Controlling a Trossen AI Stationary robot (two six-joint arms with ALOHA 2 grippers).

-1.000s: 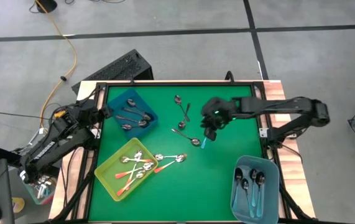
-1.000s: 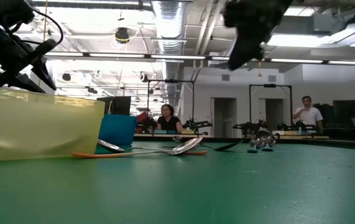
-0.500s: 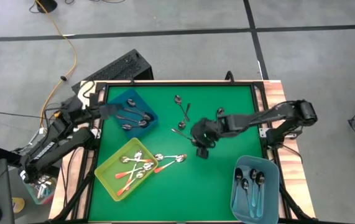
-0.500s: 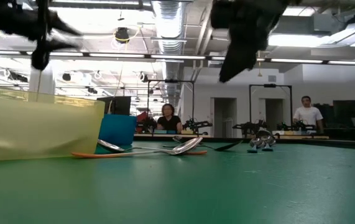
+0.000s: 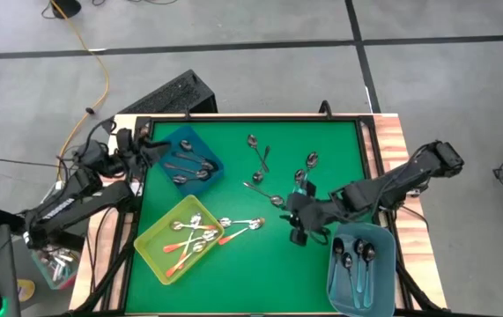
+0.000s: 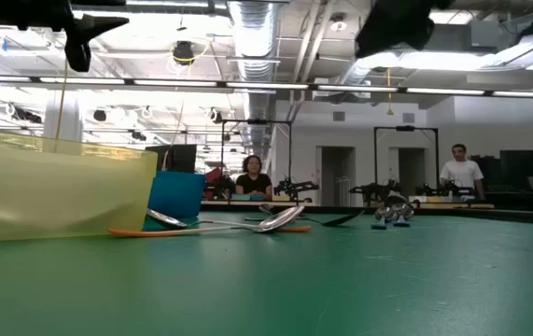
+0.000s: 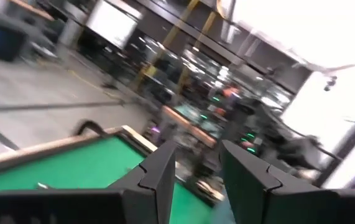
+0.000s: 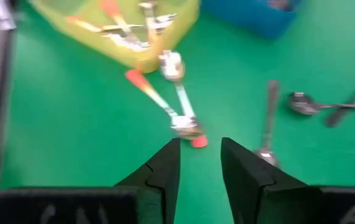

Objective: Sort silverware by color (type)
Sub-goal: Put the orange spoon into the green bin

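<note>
Spoons lying sorted partly: right gripper (image 5: pixel 299 231) hovering mid-mat beside pale blue bin (image 5: pixel 383 273), jaws parted narrowly, gripping nothing. Orange-handled spoons (image 8: pixel 165 102) lying just outside yellow bin (image 5: pixel 150 253), probably awaiting pickup. Grey spoons (image 5: pixel 258 160) scattered far side of mat. Left gripper (image 5: pixel 141 150) waiting beside dark blue bin (image 5: pixel 218 164), fingers apart, empty. Teal-handled spoon (image 5: pixel 300 180) partly hidden by right arm.

A plain bright green felt table mat (image 5: pixel 260 255) lies inside a pale wood table edge (image 5: pixel 390 141). The translucent yellow plastic bin (image 5: pixel 156 253) holds silver spoons with orange-red handles (image 5: pixel 187 241). The deep blue plastic bin (image 5: pixel 177 141) holds dark grey metal spoons (image 5: pixel 191 167). The light blue plastic bin (image 5: pixel 380 280) holds dark spoons with teal-blue handles (image 5: pixel 358 264). Both arms are black.
</note>
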